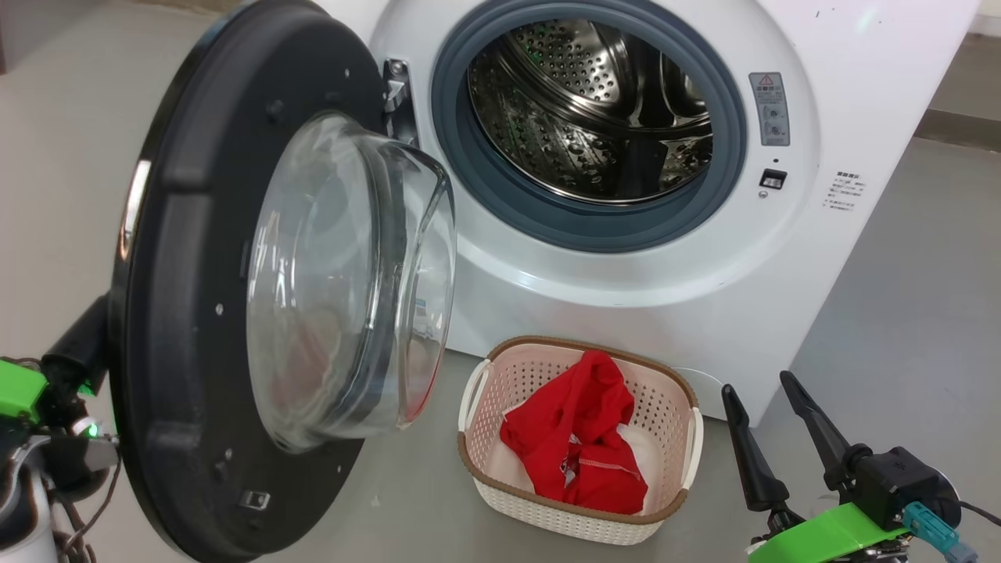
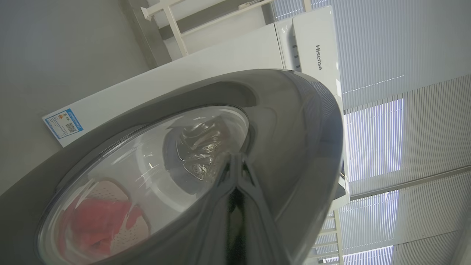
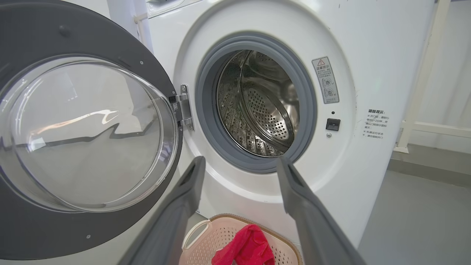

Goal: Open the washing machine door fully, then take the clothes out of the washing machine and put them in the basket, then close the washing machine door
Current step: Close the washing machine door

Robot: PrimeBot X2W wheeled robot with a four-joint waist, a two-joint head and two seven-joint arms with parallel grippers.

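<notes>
Big round black-rimmed washing machine door (image 1: 180, 234) w/ bulging clear glass bowl stands swung wide, hinged at the left of the opening in the large white front-loading washing machine (image 1: 860, 78). Left gripper (image 2: 235, 162) sits behind the door's outer face, fingers pressed together, pinching nothing; contact can't be told. So the left arm is nearer for the closing push, toward the robot's right. Right gripper (image 1: 757, 387) is spread, empty, near the cream perforated plastic basket (image 1: 579, 344), which holds the bright red fabric clothes (image 1: 579, 438). Steel drum (image 1: 579, 117) looks empty. Smooth grey floor (image 1: 899, 313); slatted blinds (image 2: 404, 140) beyond.
</notes>
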